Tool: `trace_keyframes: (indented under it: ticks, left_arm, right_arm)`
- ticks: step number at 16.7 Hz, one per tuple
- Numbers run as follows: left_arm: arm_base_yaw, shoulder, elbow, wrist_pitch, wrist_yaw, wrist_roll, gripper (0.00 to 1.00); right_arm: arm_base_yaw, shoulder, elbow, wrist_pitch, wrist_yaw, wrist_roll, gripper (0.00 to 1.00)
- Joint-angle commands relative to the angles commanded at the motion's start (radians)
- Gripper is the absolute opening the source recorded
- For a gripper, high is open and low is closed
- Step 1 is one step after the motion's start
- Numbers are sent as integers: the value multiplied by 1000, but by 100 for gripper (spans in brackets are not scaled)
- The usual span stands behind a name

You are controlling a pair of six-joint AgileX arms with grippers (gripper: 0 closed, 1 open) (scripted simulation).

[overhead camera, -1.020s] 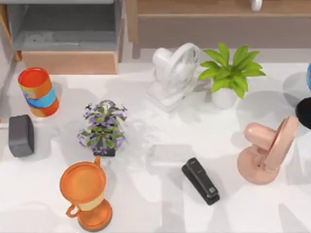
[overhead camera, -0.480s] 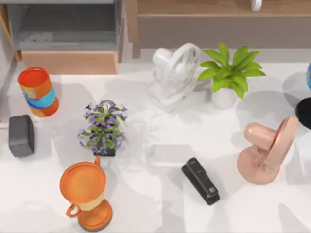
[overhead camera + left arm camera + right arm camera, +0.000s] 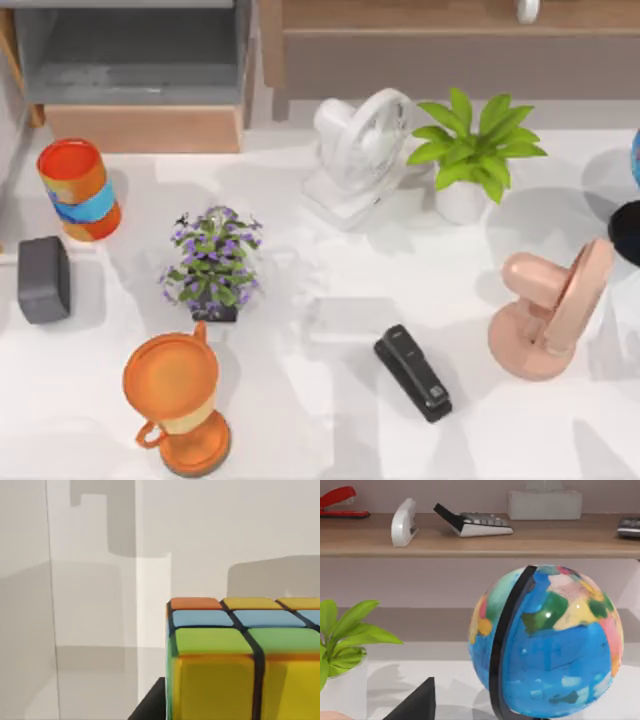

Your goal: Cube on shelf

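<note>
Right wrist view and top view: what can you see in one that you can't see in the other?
The right wrist view alone has the round blue globe whole in its black arc, plus a red stapler, a grey calculator and a white tissue box on the long light-brown wooden shelf. The top view alone has the white desk fan, pink desk fan, black stapler, orange trophy cup, purple flower pot and dark grey rounded block. Both share the leafy green plant in its white pot and the shelf.
</note>
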Motion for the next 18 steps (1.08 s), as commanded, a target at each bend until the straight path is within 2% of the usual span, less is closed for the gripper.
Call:
trace_keyframes:
  ticks: [4,8,13,18]
  left_arm:
    - [-91,-238,-95,87,-87,45,0]
    - [-273,-510,-193,325,-154,77,0]
    - [-597,-730,-325,845,-205,59,0]
    - [-917,-722,-481,1482,-293,-23,0]
  right_arm:
    - [0,0,0,0,0,0,100]
    - [0,0,0,0,0,0,100]
    - [0,0,0,0,0,0,100]
    - [0,0,0,0,0,0,100]
